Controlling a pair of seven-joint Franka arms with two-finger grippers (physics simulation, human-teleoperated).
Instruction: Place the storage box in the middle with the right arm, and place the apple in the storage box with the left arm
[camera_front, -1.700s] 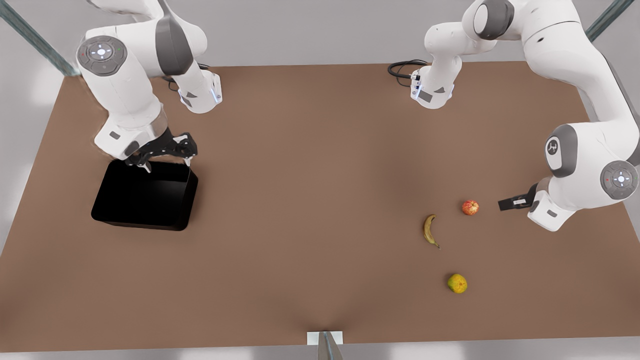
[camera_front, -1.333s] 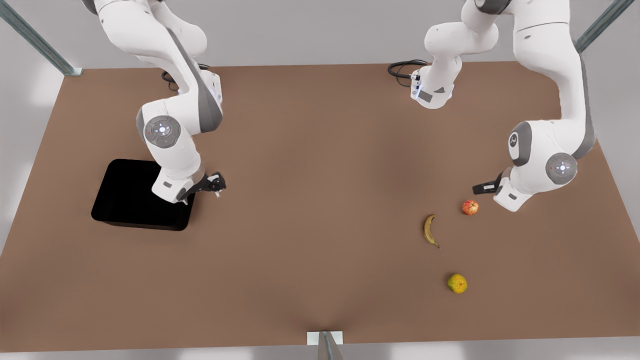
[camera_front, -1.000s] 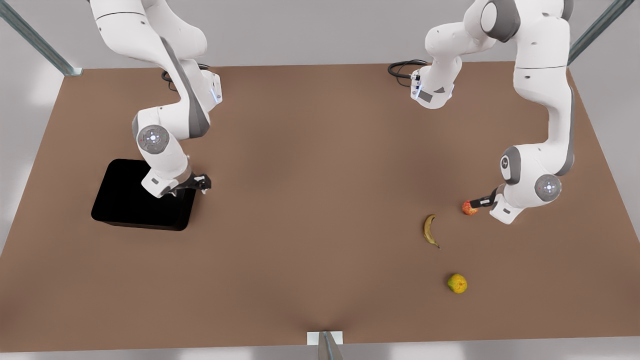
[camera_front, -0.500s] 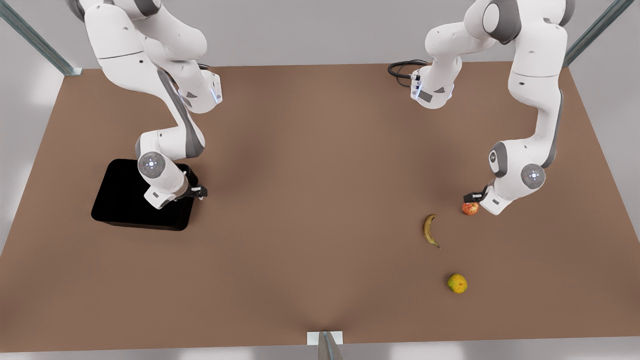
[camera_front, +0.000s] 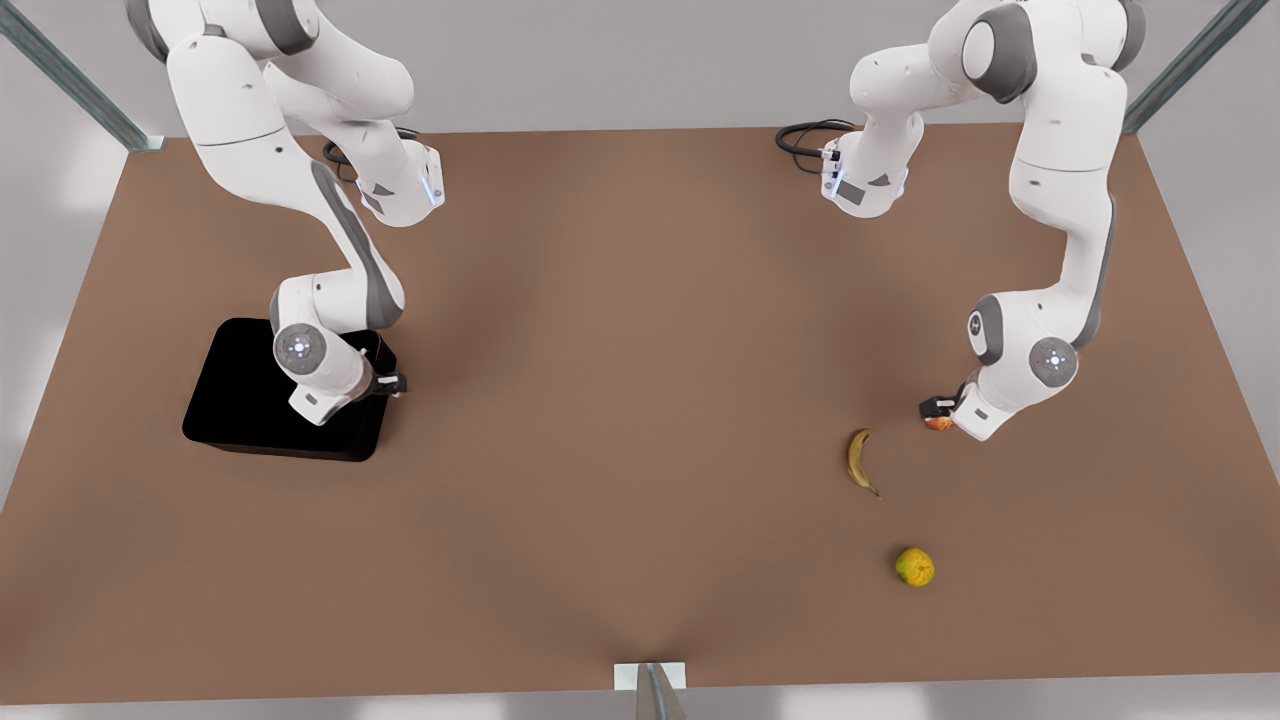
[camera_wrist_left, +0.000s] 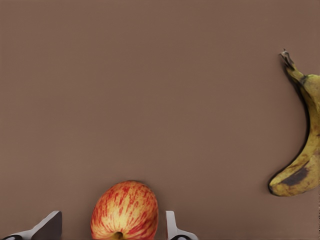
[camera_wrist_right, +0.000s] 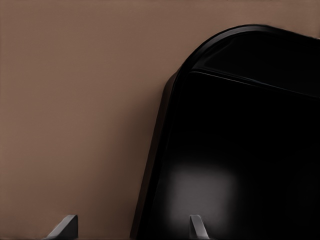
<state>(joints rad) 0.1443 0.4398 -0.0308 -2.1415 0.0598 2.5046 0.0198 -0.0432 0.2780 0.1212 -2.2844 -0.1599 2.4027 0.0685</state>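
The glossy black storage box (camera_front: 245, 400) rests on the table at the front view's left. My right gripper (camera_front: 388, 383) is low at the box's wall nearest the middle. In the right wrist view the right gripper (camera_wrist_right: 131, 227) is open, one fingertip outside the storage box (camera_wrist_right: 240, 150) and one over its inside, astride the wall. The red and yellow apple (camera_front: 940, 424) lies at the front view's right. My left gripper (camera_front: 938, 408) is down over it. In the left wrist view the left gripper (camera_wrist_left: 111, 227) is open, with the apple (camera_wrist_left: 125, 210) between its fingers.
A brownish-yellow banana (camera_front: 860, 460) (camera_wrist_left: 300, 150) lies just beside the apple, toward the middle. A yellow-green round fruit (camera_front: 914, 567) sits nearer the front edge. A black cable (camera_front: 805, 135) coils at the far edge by an arm base.
The left gripper has swung in and dropped over the apple. The right gripper has come down and settled at the box's inner wall. Box and fruits have not moved.
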